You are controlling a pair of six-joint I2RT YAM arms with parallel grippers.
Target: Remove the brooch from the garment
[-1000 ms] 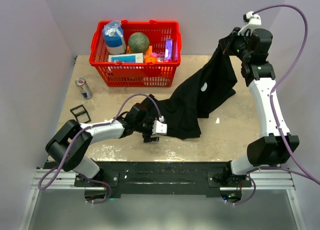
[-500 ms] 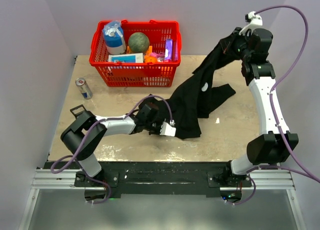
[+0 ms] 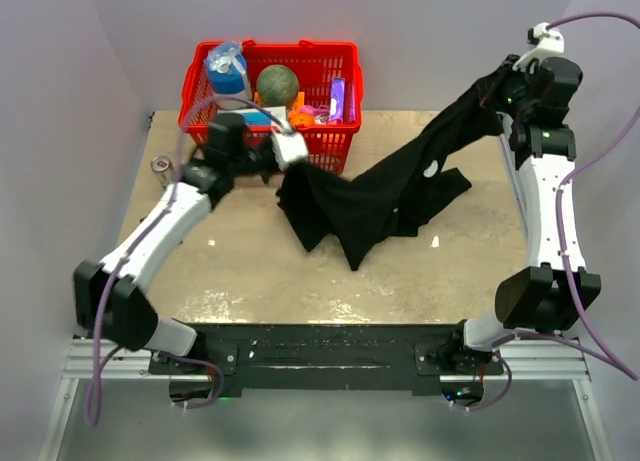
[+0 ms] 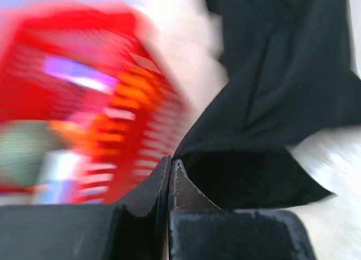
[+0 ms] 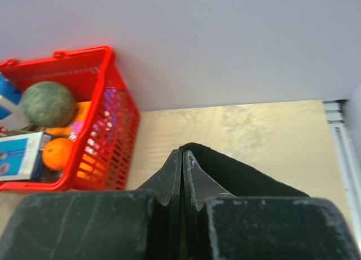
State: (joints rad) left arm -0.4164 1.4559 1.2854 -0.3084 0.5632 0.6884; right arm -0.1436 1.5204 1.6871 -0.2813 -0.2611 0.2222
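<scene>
Over the table (image 3: 250,271), left fingers (image 4: 148,193) and right fingers (image 5: 164,181) each clamp tightly on the garment (image 3: 390,196).

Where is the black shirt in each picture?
Top external: black shirt stretched across the middle, left to right.
Left wrist: upper right, pinched by the left claw.
Right wrist: bottom centre, a fold in the right claw.
Shared landmark: the red basket, in all three views.
</scene>
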